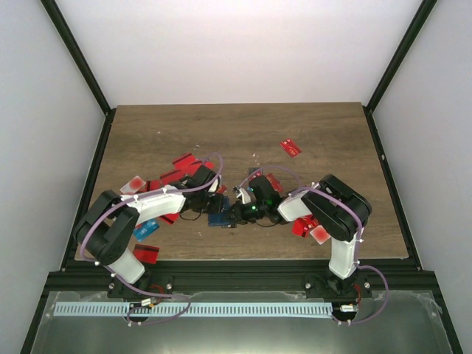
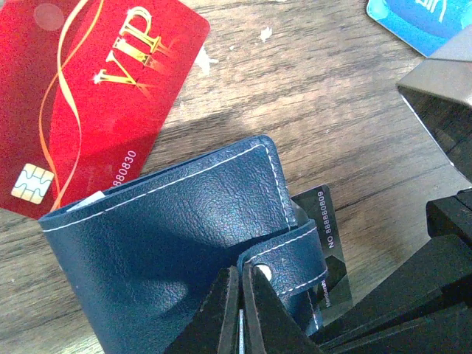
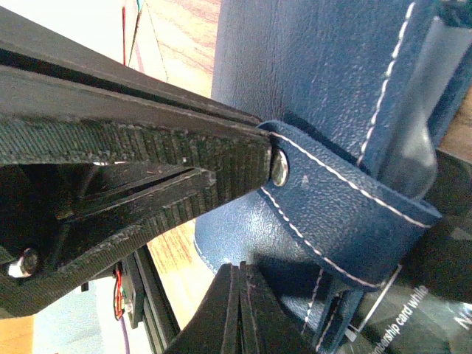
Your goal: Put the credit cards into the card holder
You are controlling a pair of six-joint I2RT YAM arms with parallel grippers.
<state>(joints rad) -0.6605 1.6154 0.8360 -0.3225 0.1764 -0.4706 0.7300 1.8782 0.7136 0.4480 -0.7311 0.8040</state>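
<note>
We see the left gripper and right gripper, fingers pressed together, at the card holder beside a red card

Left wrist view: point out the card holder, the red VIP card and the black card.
card holder (image 2: 177,221), left wrist view, on its blue leather cover.
red VIP card (image 2: 88,125), left wrist view, on its face below the gold lettering.
black card (image 2: 330,254), left wrist view, on the part showing beside the strap.
</note>
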